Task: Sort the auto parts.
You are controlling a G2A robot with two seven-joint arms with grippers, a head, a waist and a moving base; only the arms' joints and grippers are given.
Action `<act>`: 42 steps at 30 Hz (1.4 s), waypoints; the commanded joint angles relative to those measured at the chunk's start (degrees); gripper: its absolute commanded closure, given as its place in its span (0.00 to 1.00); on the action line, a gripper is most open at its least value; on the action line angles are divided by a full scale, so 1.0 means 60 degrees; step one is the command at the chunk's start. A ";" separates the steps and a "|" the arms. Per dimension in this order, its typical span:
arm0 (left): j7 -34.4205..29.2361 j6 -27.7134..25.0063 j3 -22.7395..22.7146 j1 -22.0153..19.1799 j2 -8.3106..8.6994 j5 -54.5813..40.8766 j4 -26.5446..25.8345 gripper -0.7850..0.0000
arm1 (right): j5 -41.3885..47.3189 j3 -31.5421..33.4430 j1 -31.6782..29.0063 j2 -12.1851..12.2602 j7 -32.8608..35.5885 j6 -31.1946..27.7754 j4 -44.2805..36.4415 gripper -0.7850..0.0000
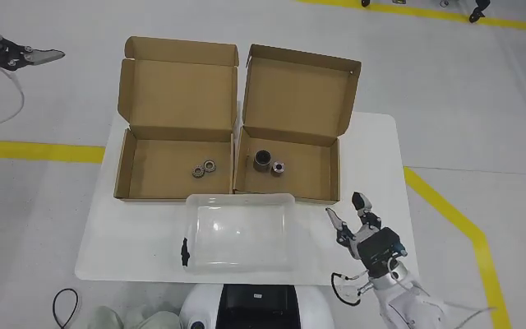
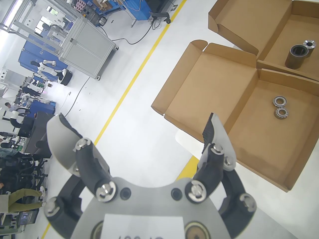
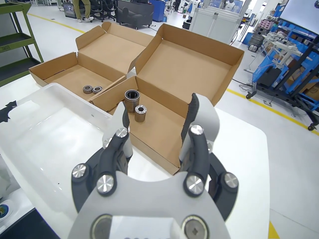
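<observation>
Both left gripper (image 2: 135, 123) and right gripper (image 3: 158, 105) are held spread and empty, while two bearings (image 1: 199, 172), lying in the centre-left cardboard box (image 1: 156, 169), are judged heavy, rigid, slick, best pinched across the outer ring.

The right gripper (image 3: 158, 104) and left gripper (image 2: 136, 123) match: curved white fingers (image 3: 209, 118) lined with black ribbed pads (image 3: 186, 119), black links (image 3: 199, 148), a grey plate (image 3: 149, 200) (studded with round silver screws (image 3: 194, 182)).

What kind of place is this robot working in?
Probably a robotics workshop or factory floor: yellow floor lines, blue workbenches and other white robots stand beyond the white table.
</observation>
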 commanded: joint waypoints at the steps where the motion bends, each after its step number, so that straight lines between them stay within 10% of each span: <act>1: 0.0000 0.0000 0.0000 0.0000 0.0000 0.0000 0.0000 0.00 | -0.0020 0.0128 -0.0308 0.0021 -0.0162 0.0146 -0.0209 0.46; 12: 0.0000 0.0000 0.0000 0.0000 0.0000 0.0000 0.0000 0.00 | -0.0296 0.0799 -0.2069 0.0125 -0.1158 0.0829 -0.1356 0.38; 20: 0.0000 0.0000 0.0000 0.0000 0.0000 0.0000 0.0000 0.00 | -0.0157 0.1097 -0.2651 0.0187 -0.1332 0.0840 -0.1621 0.00; 42: 0.0000 0.0000 0.0000 0.0000 0.0000 0.0000 0.0000 0.00 | -0.0149 0.1102 -0.2654 0.0190 -0.1323 0.0815 -0.1624 0.00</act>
